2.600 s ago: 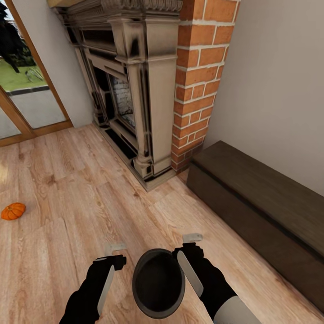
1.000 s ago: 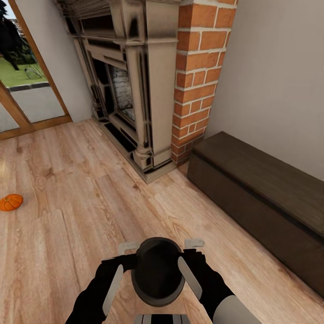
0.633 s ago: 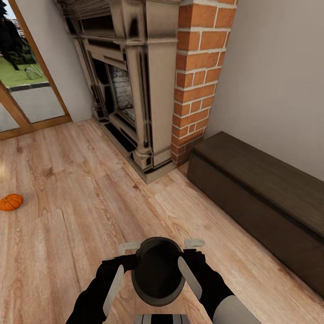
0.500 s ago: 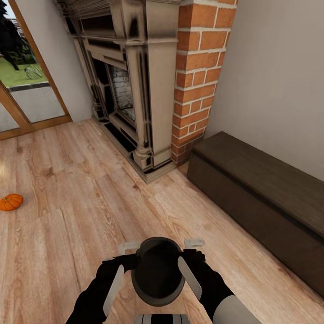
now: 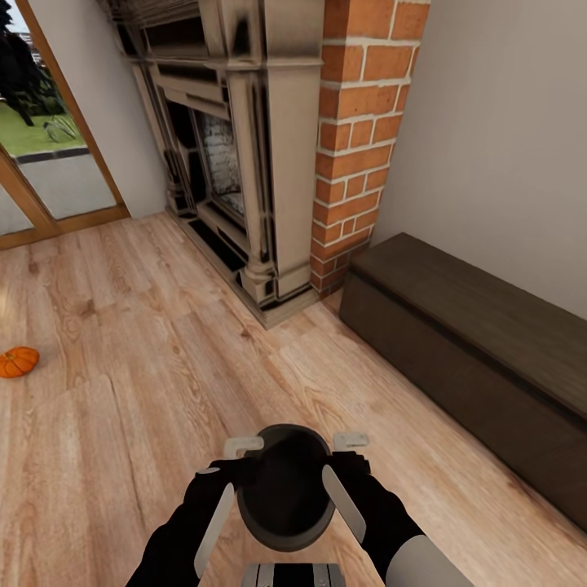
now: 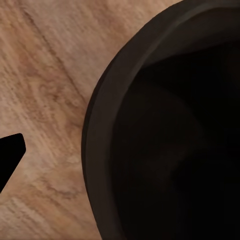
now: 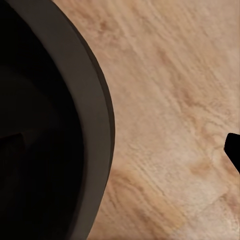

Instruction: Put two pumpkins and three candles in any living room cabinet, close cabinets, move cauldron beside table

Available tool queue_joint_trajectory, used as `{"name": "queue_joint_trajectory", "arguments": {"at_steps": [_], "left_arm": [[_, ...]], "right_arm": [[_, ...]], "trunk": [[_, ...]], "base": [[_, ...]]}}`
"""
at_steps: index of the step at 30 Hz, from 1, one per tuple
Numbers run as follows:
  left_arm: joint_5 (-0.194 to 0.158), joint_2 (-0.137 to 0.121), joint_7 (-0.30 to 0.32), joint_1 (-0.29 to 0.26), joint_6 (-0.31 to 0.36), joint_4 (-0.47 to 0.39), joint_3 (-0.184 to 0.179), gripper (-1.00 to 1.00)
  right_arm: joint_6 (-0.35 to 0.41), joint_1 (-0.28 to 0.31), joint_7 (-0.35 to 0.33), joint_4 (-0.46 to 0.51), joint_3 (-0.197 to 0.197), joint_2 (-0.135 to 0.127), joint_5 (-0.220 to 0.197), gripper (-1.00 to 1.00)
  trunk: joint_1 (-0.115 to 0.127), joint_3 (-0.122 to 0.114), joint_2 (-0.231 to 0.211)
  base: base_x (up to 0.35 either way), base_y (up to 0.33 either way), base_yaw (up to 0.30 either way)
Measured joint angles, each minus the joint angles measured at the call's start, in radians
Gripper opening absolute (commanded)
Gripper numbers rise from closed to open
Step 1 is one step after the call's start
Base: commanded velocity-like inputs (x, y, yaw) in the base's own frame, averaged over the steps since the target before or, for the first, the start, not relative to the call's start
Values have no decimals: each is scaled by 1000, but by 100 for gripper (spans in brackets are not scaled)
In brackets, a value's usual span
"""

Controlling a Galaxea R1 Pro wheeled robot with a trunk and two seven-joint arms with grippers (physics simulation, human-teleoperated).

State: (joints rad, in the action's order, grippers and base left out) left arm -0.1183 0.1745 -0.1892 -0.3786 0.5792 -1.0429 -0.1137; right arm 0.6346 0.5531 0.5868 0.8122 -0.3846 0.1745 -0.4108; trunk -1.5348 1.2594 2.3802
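Flanking the unlabelled cauldron point(image 5: 284, 489), both grippers' jaws: whether apart or together, I cannot tell.

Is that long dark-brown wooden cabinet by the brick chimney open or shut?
Shut, as far as shown: the long dark-brown wooden cabinet has a flat, unbroken front in the head view, with no drawer pulled out.

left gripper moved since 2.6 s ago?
Yes. The left gripper has closed in to the cauldron rim; earlier a strip of floor showed between them. Camera shifted too, so judge against the cauldron.
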Motion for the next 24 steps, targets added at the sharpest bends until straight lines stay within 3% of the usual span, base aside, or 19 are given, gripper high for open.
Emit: {"name": "queue_joint_trajectory", "arguments": {"at_steps": [17, 24], "left_arm": [[-1, 0, -3, 0, -1, 1, -2, 100], [-2, 0, -3, 0, -5, 3, -2, 100]], "right_arm": [[-3, 0, -2, -2, 0, 0, 5, 100], [-84, 24, -1, -75, -1, 0, 4, 100]], "trunk": [[-65, 53, 119], [-69, 80, 121]], "base": [[0, 0, 0], [0, 0, 0]]}}
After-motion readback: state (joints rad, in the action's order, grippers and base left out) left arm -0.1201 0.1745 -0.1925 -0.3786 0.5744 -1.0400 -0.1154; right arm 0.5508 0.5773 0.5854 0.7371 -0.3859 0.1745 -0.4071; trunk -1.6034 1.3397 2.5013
